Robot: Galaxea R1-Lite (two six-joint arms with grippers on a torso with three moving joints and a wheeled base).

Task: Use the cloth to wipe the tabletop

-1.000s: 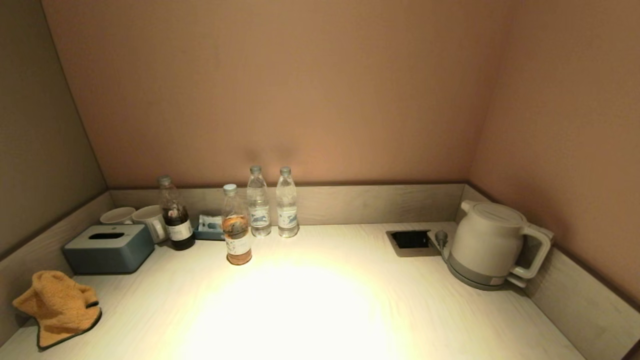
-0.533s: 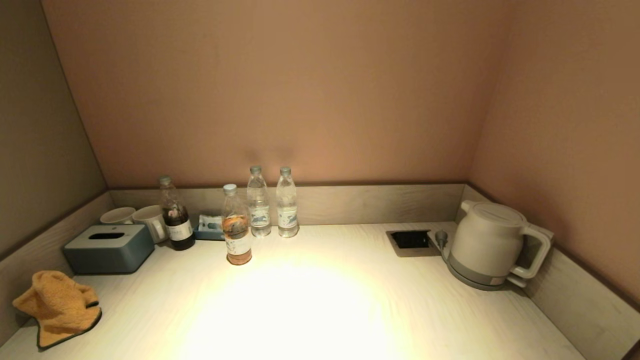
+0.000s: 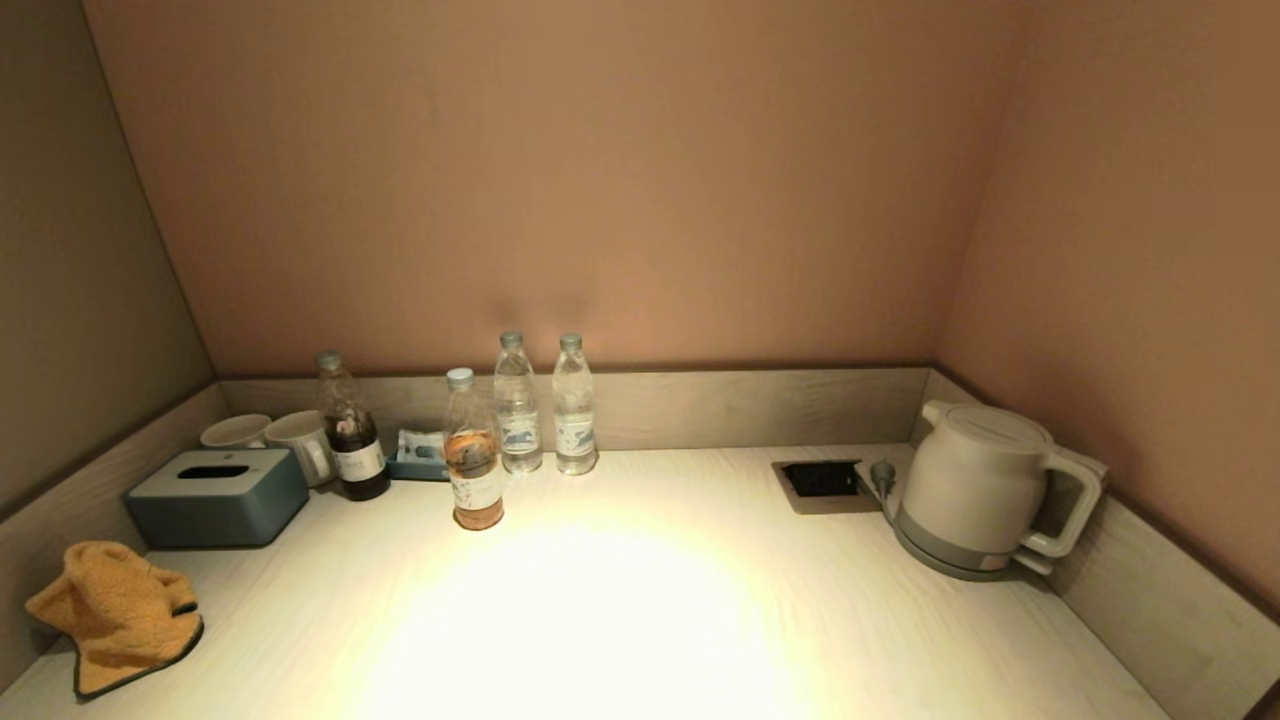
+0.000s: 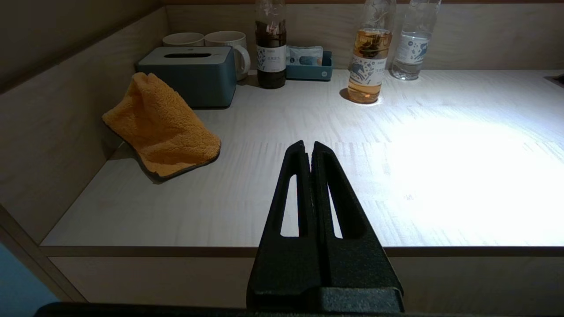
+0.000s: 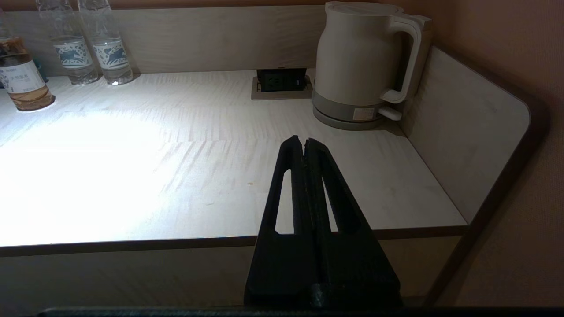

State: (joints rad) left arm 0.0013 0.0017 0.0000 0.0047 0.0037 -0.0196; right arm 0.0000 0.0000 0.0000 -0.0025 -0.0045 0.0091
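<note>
My left end effector (image 4: pixel 308 147) sat with its fingers pressed together, empty, off the near edge of the bench (image 3: pixel 640 620); my right end effector (image 5: pixel 302 144) was likewise closed on nothing at the near right. I saw the orange cloth (image 3: pixel 115 612) crumpled at the near left of the bench, against the left wall, just nearer than the tissue box (image 3: pixel 218 496).

I count four bottles (image 3: pixel 473 450) at the far left — two clear, one with dark drink, one with amber drink — plus two mugs (image 3: pixel 300 443), one tissue box (image 3: pixel 217 497), one cloth (image 3: pixel 115 613), one kettle (image 3: pixel 985 490).
</note>
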